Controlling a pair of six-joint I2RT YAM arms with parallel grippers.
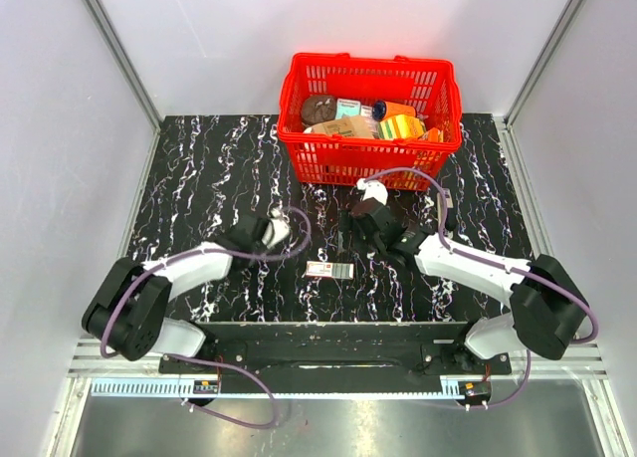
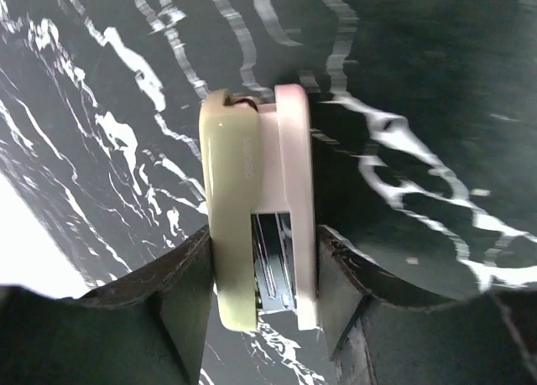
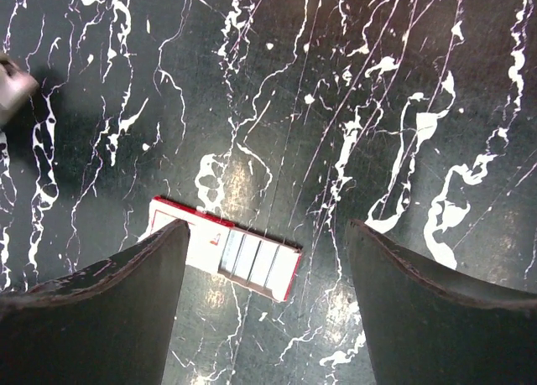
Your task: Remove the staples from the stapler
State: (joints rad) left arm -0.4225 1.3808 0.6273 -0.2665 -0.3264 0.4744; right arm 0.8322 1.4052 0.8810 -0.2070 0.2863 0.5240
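Left wrist view has the stapler in the middle of the frame, over the dark marbled bench, with the left hand clamped across it. One finger is on the beige top arm and the other on the pink base, with the metal magazine showing between them. I cannot tell whether it rests on the bench or is just lifted. From above, it sits left of centre, a small red-and-white staple box lies mid-frame, and a red basket stands at upper centre. The right hand hangs over that box, fingers wide apart, holding nothing. The stapler looks light, rigid and glossy, so probably slippery. Squeezing top and base together likely keeps it shut, so I'd hold the base alone and lift the top.
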